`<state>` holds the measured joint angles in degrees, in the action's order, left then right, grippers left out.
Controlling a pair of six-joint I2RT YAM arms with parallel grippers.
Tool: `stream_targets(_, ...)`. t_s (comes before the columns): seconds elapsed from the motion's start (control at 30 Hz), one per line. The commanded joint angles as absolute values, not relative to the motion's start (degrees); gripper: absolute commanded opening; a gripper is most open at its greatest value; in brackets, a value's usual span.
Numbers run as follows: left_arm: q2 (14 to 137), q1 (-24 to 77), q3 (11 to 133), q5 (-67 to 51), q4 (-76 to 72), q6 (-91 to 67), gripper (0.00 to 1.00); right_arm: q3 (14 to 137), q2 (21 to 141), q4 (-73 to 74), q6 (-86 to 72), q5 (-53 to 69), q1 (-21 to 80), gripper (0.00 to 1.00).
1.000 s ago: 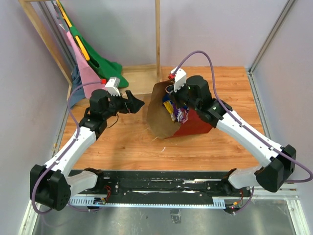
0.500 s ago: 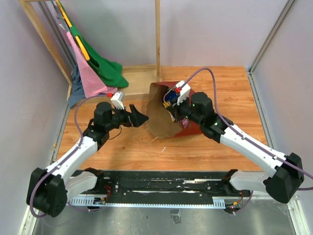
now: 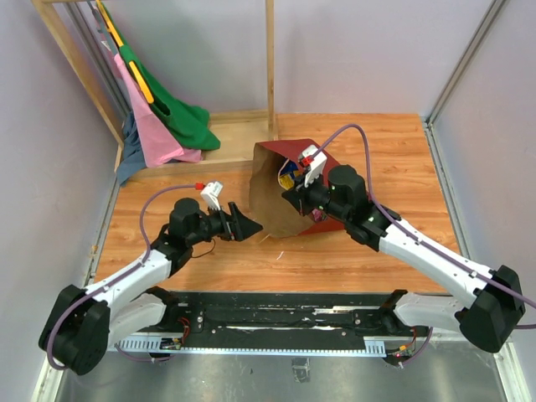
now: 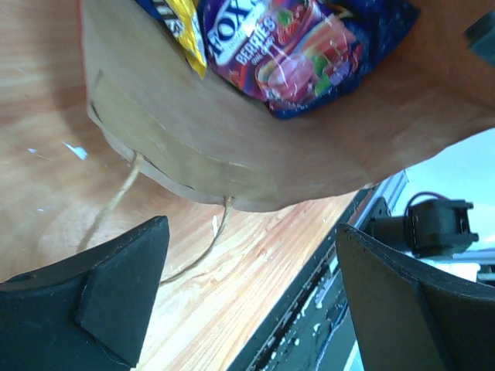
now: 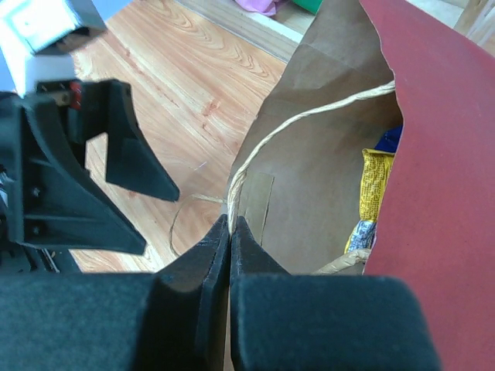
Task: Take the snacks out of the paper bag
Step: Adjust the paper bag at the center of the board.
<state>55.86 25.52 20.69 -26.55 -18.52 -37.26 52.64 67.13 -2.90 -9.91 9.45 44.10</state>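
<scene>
We see the paper bag (image 3: 270,197) lying on its side mid-worktop, its mouth rim facing 8 o'clock. The snacks (image 4: 286,54) sit just inside the opening. Our right tool (image 5: 230,232) is pinched tight on the string handle (image 5: 309,116) at the rim. Our left tool (image 3: 249,225) gapes wide just beside the rim, at the bag's 8 o'clock. Bare worktop (image 3: 335,260) lies open toward 6 o'clock.

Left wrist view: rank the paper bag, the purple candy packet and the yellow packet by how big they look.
1. paper bag, spanning most of the view
2. purple candy packet
3. yellow packet, smallest as seen, but cut off by the picture's top edge, so its full size is unsure
</scene>
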Motion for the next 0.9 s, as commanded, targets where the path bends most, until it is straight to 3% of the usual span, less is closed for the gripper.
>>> stream_targets(0.0,60.05,28.98,22.13,-26.83,-23.64,-38.97,0.92,52.26,65.21,-4.24,-10.92,9.24,45.05,0.01)
stream_targets(0.87,91.47,34.38,29.20,-25.04,-48.79,-53.56,0.92,49.45,65.95,-5.34,-11.58,6.06,45.02,0.01)
